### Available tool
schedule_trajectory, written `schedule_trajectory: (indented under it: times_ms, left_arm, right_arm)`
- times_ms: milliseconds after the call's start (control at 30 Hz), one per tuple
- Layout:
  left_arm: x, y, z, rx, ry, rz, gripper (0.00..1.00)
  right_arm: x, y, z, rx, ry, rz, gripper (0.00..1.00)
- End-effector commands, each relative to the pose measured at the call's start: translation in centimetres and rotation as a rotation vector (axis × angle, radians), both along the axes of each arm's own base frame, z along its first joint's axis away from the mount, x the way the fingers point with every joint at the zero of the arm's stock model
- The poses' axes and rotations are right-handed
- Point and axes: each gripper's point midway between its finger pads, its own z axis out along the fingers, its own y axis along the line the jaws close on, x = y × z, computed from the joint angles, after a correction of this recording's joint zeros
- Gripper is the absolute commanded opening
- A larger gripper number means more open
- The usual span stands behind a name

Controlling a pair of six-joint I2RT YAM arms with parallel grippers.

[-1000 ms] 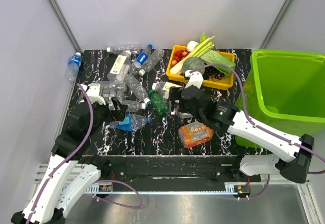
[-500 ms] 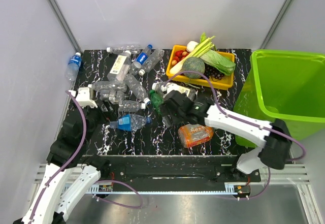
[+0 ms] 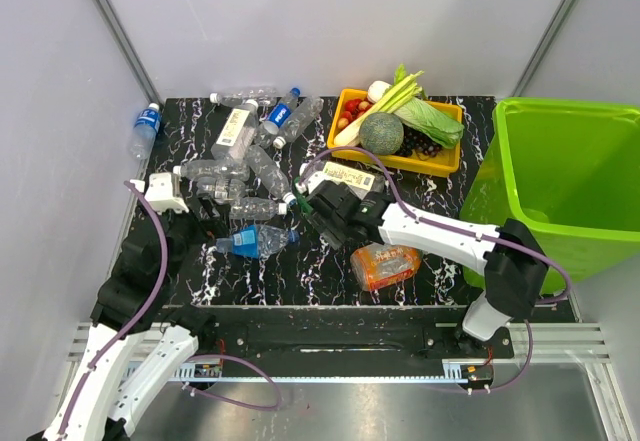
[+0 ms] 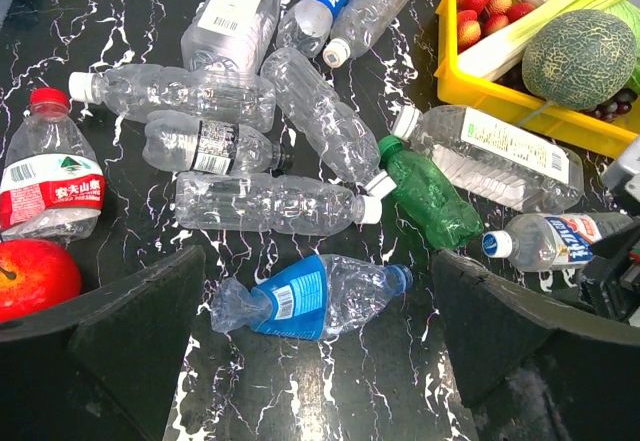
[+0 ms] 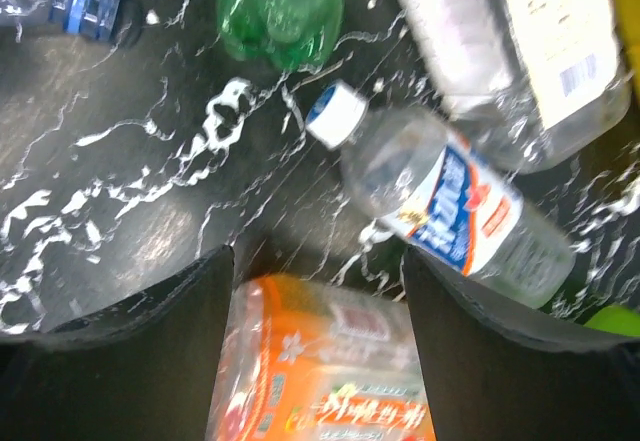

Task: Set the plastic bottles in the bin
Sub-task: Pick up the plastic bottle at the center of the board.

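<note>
1. The left tool [image 4: 315,271] is spread wide above a blue-label bottle [image 4: 300,301] on the counter [image 4: 330,396].
2. The right tool [image 5: 318,261] is half spread; the orange packet [image 5: 320,361] shows in its gap, maybe not pinched.
3. The bin [image 3: 570,107] stands well apart, right.

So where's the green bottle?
The green bottle lies flat near the middle of the black table. In the left wrist view it sits right of centre, beside the big white-labelled bottle, near the yellow tray.

Crinkled clear plastic bottles [image 4: 270,204] lie on a glossy black marbled table [image 3: 300,273].
</note>
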Motion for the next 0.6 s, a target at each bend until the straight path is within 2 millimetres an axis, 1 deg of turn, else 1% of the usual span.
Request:
schedule_trajectory:
  times_ms: [0, 67, 200, 300, 467, 567]
  left_arm:
    - [0.1, 0.6, 1.1, -0.019, -0.040, 0.036, 0.99]
    - [0.0, 0.6, 1.3, -0.023, -0.046, 0.038, 0.99]
    - [-0.1, 0.7, 1.5, -0.026, -0.053, 0.043, 0.99]
    - [0.0, 0.7, 1.4, -0.024, -0.049, 0.043, 0.99]
    - [0.0, 0.7, 1.3, -0.023, -0.045, 0.043, 0.99]
    - [0.0, 0.8, 1.2, -0.021, -0.044, 0.046, 0.99]
  right_arm:
    - [4.7, 1.6, 2.4, -0.107, -0.232, 0.135, 0.73]
    - [5.5, 1.6, 1.4, -0.182, -0.256, 0.182, 0.74]
    - [6.1, 1.5, -1.0, -0.311, -0.270, 0.312, 0.72]
    - [6.9, 1.6, -1.8, -0.369, -0.311, 0.364, 0.70]
    - [6.9, 3.2, -2.7, -0.335, -0.316, 0.444, 0.69]
    - [6.8, 3.4, -4.0, -0.337, -0.315, 0.471, 0.68]
